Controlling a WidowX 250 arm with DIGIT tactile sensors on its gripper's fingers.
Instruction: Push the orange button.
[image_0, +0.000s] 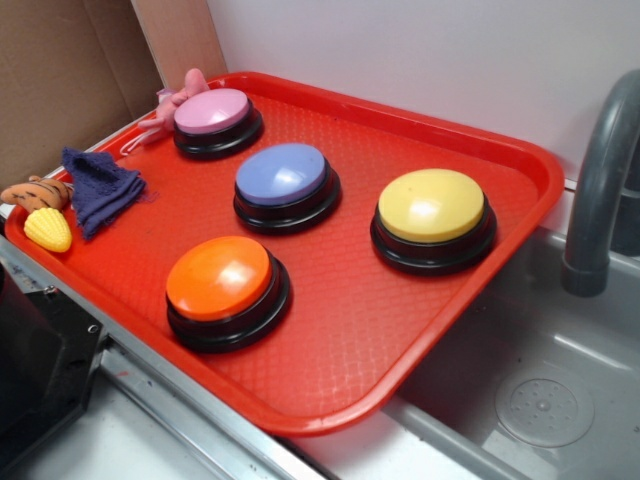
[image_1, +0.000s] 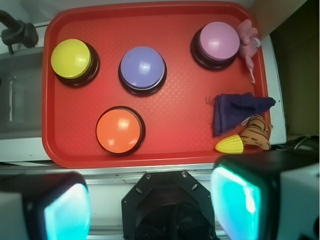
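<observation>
Orange and glossy, the orange button (image_0: 220, 280) (image_1: 118, 130) is found on the red tray (image_0: 340, 330) (image_1: 180, 125), at seven o'clock from the blue-purple button (image_0: 283, 175) (image_1: 142, 68) in the wrist view. The yellow button (image_1: 72, 59) is seen at eleven o'clock from it. The gripper (image_1: 150, 205) is held well apart from the tray, fingers (image_1: 240, 200) spread wide, nothing pinched.
</observation>
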